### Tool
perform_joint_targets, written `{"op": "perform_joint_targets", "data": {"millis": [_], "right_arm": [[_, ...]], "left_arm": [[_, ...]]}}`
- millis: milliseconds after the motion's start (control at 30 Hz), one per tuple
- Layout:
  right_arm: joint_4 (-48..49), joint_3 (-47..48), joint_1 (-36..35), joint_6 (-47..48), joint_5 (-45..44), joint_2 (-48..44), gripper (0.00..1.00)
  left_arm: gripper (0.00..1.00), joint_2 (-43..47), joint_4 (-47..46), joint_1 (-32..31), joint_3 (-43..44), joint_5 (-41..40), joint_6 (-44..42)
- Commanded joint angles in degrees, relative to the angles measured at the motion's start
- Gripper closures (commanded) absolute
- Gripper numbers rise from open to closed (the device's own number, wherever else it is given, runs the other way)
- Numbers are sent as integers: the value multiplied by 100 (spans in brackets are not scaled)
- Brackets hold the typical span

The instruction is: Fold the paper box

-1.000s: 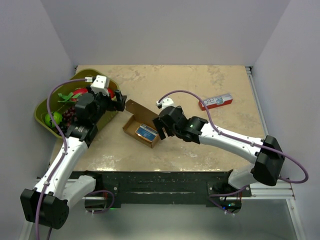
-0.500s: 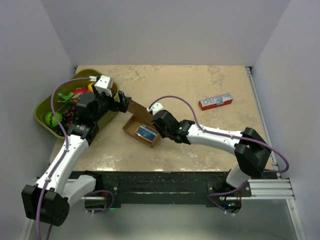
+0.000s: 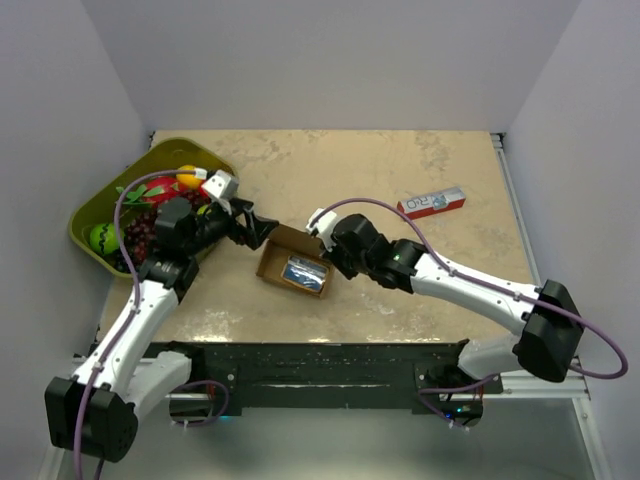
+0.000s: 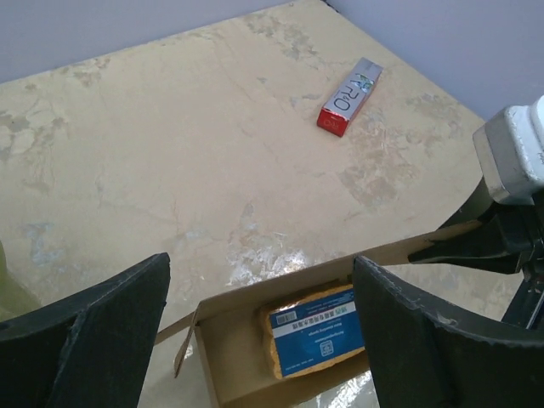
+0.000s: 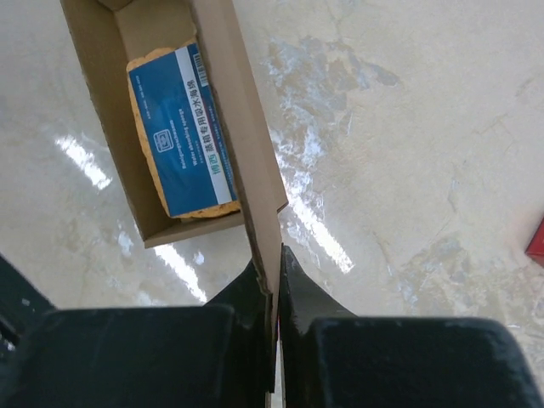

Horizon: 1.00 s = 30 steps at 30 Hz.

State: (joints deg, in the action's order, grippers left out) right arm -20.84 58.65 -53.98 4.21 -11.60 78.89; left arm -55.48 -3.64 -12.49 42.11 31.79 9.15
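The paper box (image 3: 273,262) is a brown cardboard tray lying open at the table's middle, with an orange block with a blue label (image 3: 303,272) inside. In the right wrist view my right gripper (image 5: 276,270) is shut on the box's long lid flap (image 5: 246,136), which stands on edge beside the block (image 5: 183,136). My left gripper (image 3: 257,231) hangs at the box's left end. Its fingers (image 4: 93,336) stand wide apart, with the box (image 4: 225,357) below and between them and nothing gripped.
A green tray (image 3: 160,158) of toy fruit sits at the far left, behind the left arm. A narrow red-and-white carton (image 3: 432,203) lies at the back right, also visible in the left wrist view as a carton (image 4: 348,95). White walls enclose the table.
My right gripper has shut on the box's lid flap. The box has turned and shifted slightly right. My left gripper has come from the tray side down to the box's left end.
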Motion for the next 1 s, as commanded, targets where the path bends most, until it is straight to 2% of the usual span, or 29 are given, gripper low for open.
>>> {"op": "perform_joint_targets", "data": {"millis": [0, 233, 367, 500, 633, 767, 967], "right_arm": [[-902, 541, 290, 519, 938, -85, 100], [-1923, 1174, 940, 959, 1571, 671, 100], [-2222, 1464, 1073, 1108, 1906, 864, 100], [-2337, 1474, 1178, 1258, 2082, 874, 100], [-2363, 1456, 1319, 1337, 2240, 882, 100], [-2407, 1456, 1346, 1372, 2337, 909, 100], [-2407, 1447, 1346, 1363, 2390, 891, 100]], "left_arm": [[8, 748, -216, 27, -369, -154, 368], [8, 1742, -981, 19, -1556, -524, 1342], [8, 1874, -1314, 10, -2100, -586, 1660], [8, 1980, -1411, 1, -2531, -1112, 1713], [8, 1866, -2278, 1, -3224, -1192, 1731], [7, 1629, -2860, 1, -3489, -1342, 1538], [6, 777, -3969, 1, -3596, -1184, 1213]]}}
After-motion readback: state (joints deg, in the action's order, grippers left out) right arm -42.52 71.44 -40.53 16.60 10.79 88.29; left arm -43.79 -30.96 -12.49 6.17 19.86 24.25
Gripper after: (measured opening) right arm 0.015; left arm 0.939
